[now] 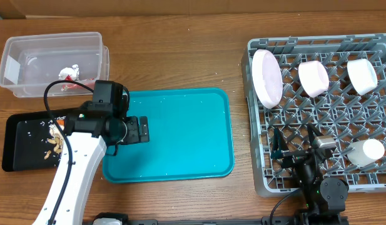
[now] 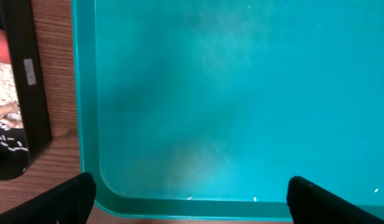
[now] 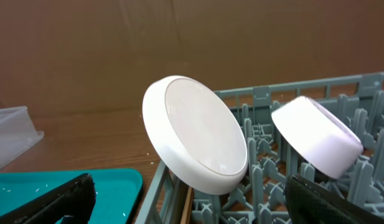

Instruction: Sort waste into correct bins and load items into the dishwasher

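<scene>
At frame right, the rack holds plate, two bowls and cup; waste sits in tub and black tray at left. Left gripper and right gripper gape wide, empty; chopsticks unseen.

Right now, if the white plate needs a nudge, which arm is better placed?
Probably right: the right arm holds its open jaws over the rack, facing the plate. The left arm is over the teal tray.
</scene>
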Robot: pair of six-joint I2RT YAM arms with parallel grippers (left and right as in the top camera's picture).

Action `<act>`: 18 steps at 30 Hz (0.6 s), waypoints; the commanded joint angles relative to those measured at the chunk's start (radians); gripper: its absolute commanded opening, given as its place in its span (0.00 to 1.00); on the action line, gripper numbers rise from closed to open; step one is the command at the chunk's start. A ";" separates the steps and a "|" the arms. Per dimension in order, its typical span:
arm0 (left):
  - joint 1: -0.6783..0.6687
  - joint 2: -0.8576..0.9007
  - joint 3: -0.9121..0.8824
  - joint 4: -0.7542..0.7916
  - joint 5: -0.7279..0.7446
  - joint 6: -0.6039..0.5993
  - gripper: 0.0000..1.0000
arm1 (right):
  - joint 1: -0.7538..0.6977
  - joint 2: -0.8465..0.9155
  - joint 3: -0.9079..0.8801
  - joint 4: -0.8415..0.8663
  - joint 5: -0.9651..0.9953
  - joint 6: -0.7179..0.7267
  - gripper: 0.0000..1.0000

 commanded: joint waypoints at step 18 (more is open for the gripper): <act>0.002 0.088 -0.002 0.005 -0.014 -0.013 1.00 | 0.008 -0.012 -0.010 0.009 -0.019 -0.011 1.00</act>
